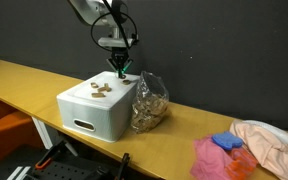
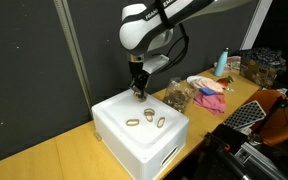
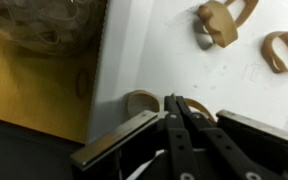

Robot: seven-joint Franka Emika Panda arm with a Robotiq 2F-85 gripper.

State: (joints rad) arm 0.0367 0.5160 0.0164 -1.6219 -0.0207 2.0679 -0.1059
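My gripper [image 1: 121, 67] [image 2: 138, 89] hangs just above the top of a white box [image 1: 89, 118] [image 2: 134, 140]. In the wrist view its fingers [image 3: 176, 102] are pressed together, with a tan ring [image 3: 139, 100] showing just right of the tips, so it seems pinched by its wall. Several more tan rings lie on the box top [image 1: 101, 90] [image 2: 147, 119] [image 3: 219, 20]. A clear plastic bag of rings [image 1: 149, 100] [image 2: 176, 96] [image 3: 44, 25] stands against the box.
The box stands on a long yellow wooden table [image 1: 24, 80] [image 2: 54, 155] [image 3: 34, 90]. Pink and blue cloths [image 1: 224, 155] [image 2: 209, 90] lie further along the table. A black wall is behind.
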